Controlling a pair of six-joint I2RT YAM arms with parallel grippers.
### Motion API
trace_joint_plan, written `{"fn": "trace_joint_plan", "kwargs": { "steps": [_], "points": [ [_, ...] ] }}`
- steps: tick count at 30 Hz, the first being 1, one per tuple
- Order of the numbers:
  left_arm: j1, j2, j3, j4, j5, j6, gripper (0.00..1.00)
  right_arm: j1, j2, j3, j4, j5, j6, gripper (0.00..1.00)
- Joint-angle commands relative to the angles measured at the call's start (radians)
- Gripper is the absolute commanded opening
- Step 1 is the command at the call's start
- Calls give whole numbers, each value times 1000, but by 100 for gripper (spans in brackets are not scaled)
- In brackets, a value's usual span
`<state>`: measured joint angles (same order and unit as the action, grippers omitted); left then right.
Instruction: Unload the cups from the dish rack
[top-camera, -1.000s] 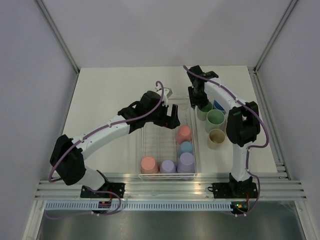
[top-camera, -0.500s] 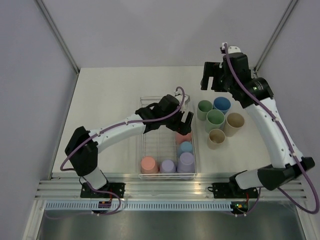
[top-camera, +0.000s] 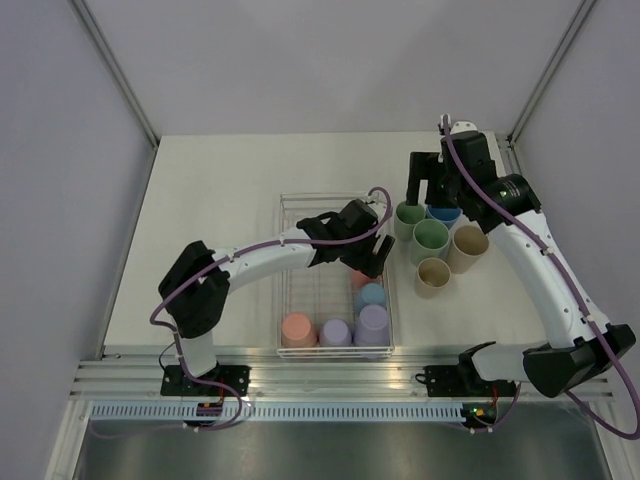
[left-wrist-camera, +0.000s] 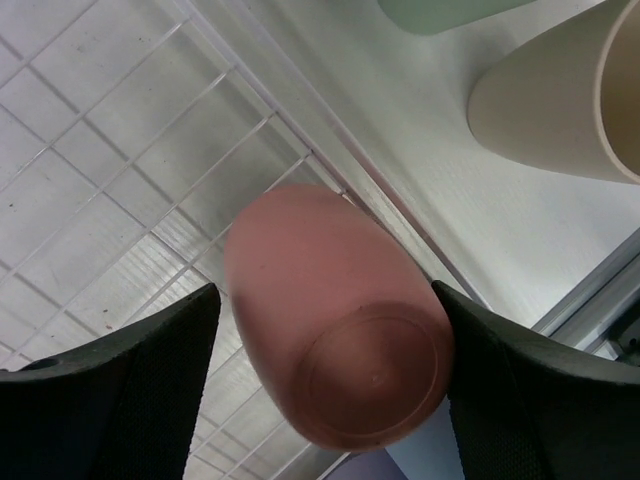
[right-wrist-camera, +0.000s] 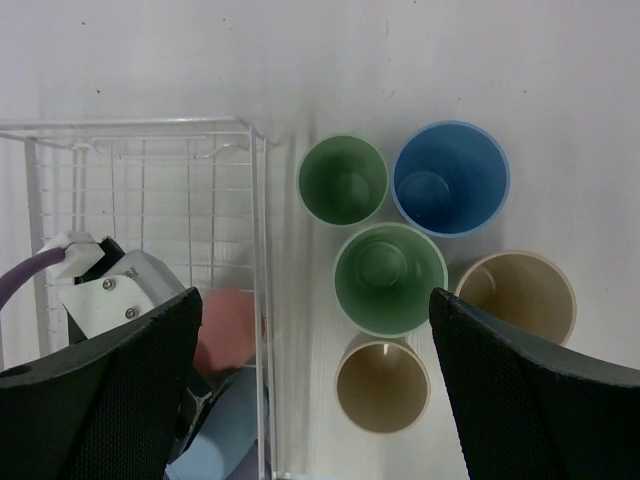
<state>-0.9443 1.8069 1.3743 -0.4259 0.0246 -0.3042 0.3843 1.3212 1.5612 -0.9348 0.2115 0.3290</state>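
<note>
The white wire dish rack (top-camera: 300, 205) holds several upside-down cups: a salmon one (top-camera: 298, 328), two lavender ones (top-camera: 335, 332) and a light blue one (top-camera: 371, 296) near the front. My left gripper (top-camera: 368, 258) is open, its fingers on either side of another upside-down salmon cup (left-wrist-camera: 340, 330) at the rack's right wall. My right gripper (top-camera: 428, 195) is open and empty, high above the upright cups on the table: two green (right-wrist-camera: 343, 180) (right-wrist-camera: 390, 277), one blue (right-wrist-camera: 451, 178), two beige (right-wrist-camera: 516, 295) (right-wrist-camera: 382, 385).
The upright cups stand close together just right of the rack's right wall (right-wrist-camera: 262, 300). The left arm lies across the rack from the left. The table's metal rail (top-camera: 330, 362) runs along the near edge.
My left gripper has moved right and forward in the rack, down around the salmon cup. My right arm has lifted off the green cup and swung up and back over the table cups.
</note>
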Motion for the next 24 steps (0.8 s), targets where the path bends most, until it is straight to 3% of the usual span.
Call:
{"fn": "trace_joint_plan", "kwargs": {
  "steps": [1, 4, 7, 13, 19, 23, 24],
  "points": [
    [-7, 25, 51, 1, -51, 34, 86, 4, -48, -27, 19, 8, 8, 98],
    [-7, 32, 49, 10, -60, 31, 70, 4, -66, -61, 30, 3, 4, 98],
    [-7, 22, 43, 10, -71, 25, 41, 4, -83, -90, 39, -3, 8, 98],
    [-2, -105, -27, 10, -205, -31, 2, 2, -145, -171, 131, -95, 31, 98],
    [90, -370, -191, 140, -193, -192, 2, 2, -235, -320, 305, -311, 70, 98],
    [266, -544, -450, 349, 4, -352, 2, 4, -313, -467, 459, -504, 146, 98],
    [301, -572, -499, 478, 58, -445, 2, 4, -326, -493, 528, -539, 169, 98]
  ]
}}
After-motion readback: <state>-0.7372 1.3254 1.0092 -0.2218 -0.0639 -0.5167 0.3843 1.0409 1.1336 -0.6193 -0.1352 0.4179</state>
